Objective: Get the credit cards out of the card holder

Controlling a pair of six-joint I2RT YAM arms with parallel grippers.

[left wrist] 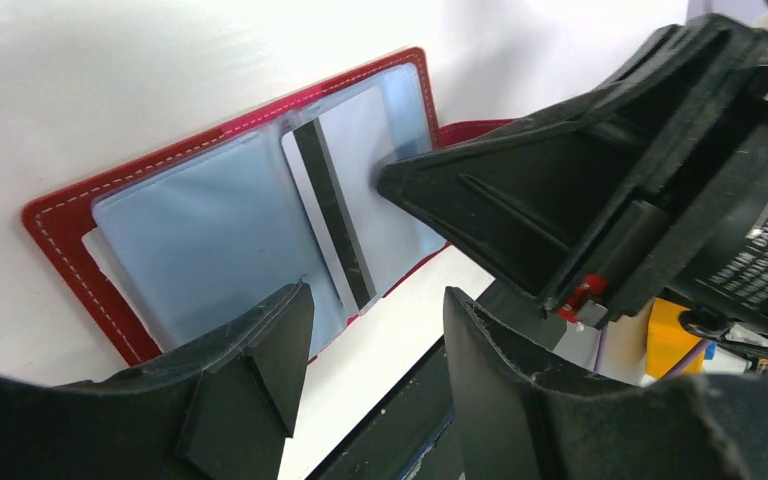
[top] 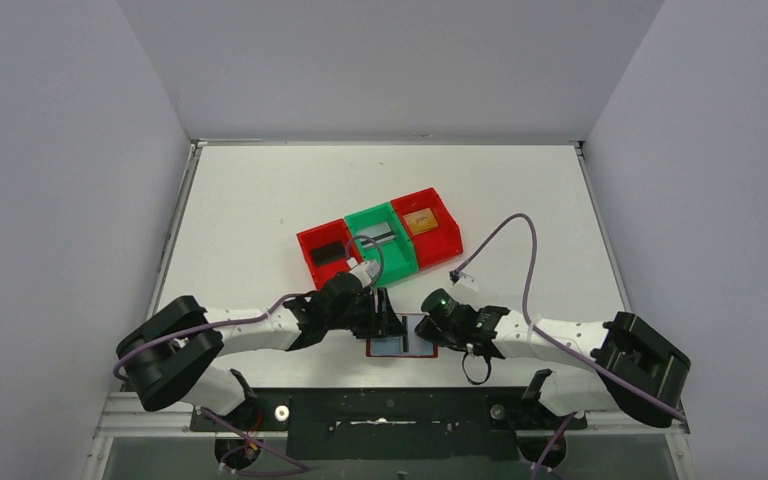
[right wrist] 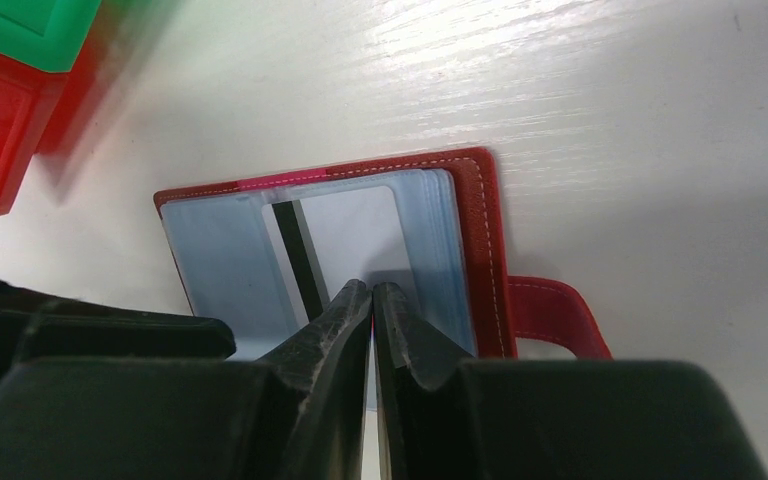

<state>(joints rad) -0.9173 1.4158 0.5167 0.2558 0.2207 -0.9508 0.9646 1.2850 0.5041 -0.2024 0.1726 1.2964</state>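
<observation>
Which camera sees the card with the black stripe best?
The left wrist camera: the striped card shows big and almost whole. The right wrist camera hides part behind the right fingers. The top camera shows it tiny.

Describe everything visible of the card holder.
The card holder is a dark red, leather-like booklet with pale stitching, lying open and flat on the white table. Its blue-grey clear pockets show one pale card with a black stripe. A red tab sticks out. The shut right pincer touches it.
</observation>
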